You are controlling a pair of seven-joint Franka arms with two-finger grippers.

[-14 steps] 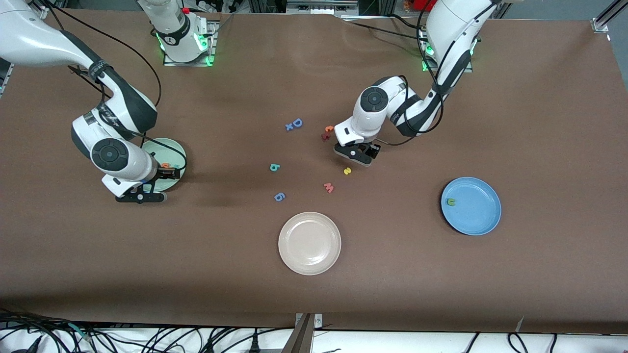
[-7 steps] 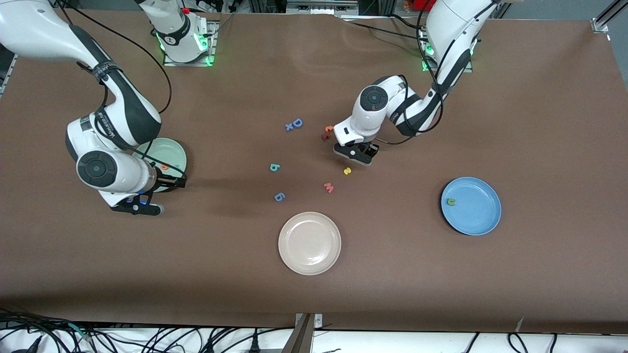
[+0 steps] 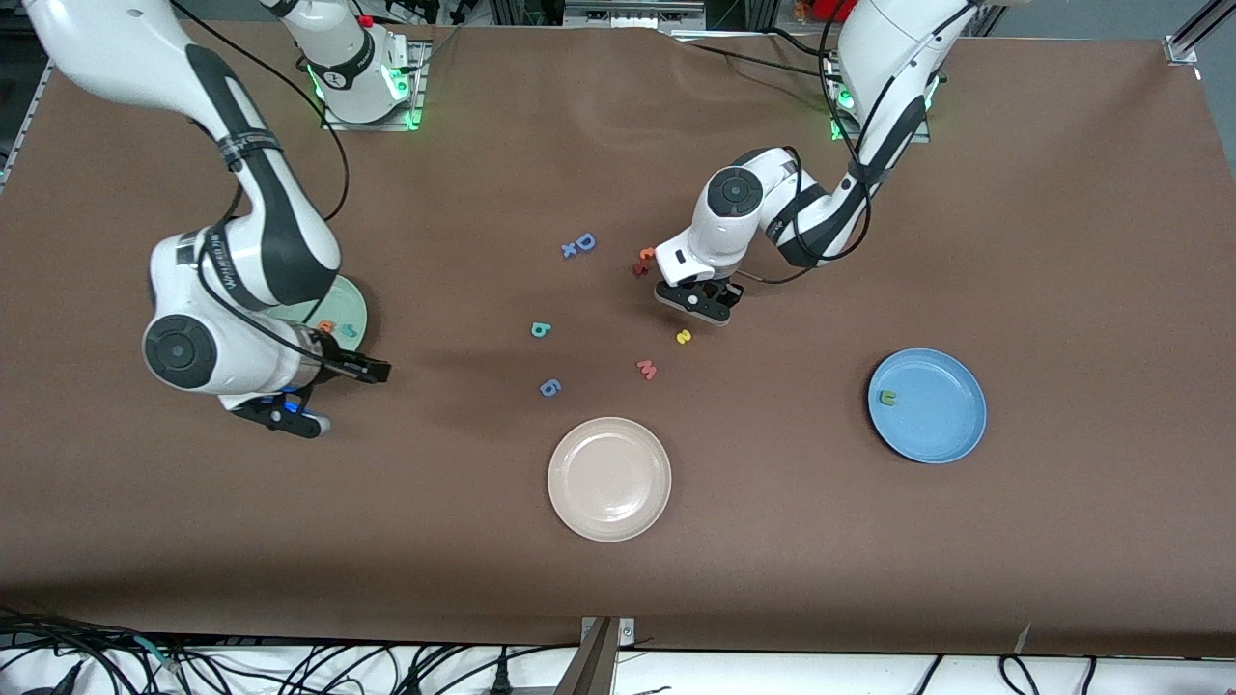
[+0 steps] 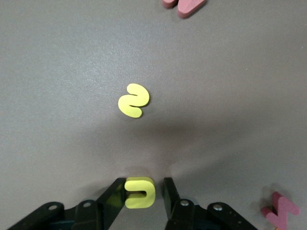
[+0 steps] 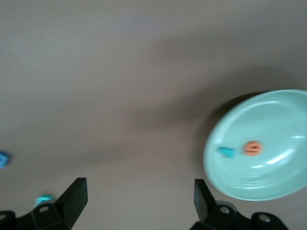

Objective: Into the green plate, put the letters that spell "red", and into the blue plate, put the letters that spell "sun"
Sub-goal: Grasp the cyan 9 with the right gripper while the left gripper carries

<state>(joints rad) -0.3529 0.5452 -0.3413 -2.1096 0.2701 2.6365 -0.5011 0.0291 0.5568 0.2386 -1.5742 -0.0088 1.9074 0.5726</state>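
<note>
My left gripper (image 3: 697,301) is low at the table's middle, astride the yellow u (image 4: 139,192). One finger touches the u and a thin gap shows at the other. The yellow s (image 4: 134,100) (image 3: 683,336) lies on the table just past it. The olive n (image 3: 886,397) lies in the blue plate (image 3: 941,425). The green plate (image 3: 355,301) (image 5: 268,182) holds the orange e (image 3: 326,327) (image 5: 252,148) and teal r (image 3: 350,332) (image 5: 225,152). My right gripper (image 3: 290,415) (image 5: 139,196) hangs open and empty over bare table beside that plate. The teal d (image 3: 541,329) lies loose mid-table.
A cream plate (image 3: 608,479) sits nearest the front camera. A pink w (image 3: 647,369) (image 4: 184,5) and a periwinkle 6 (image 3: 549,387) lie near the d. A blue D with an x (image 3: 581,243) and an orange and red pair (image 3: 643,262) lie beside the left gripper.
My right arm has swung off the green plate, uncovering the teal r beside the e. My left gripper held its place while its fingers narrowed.
</note>
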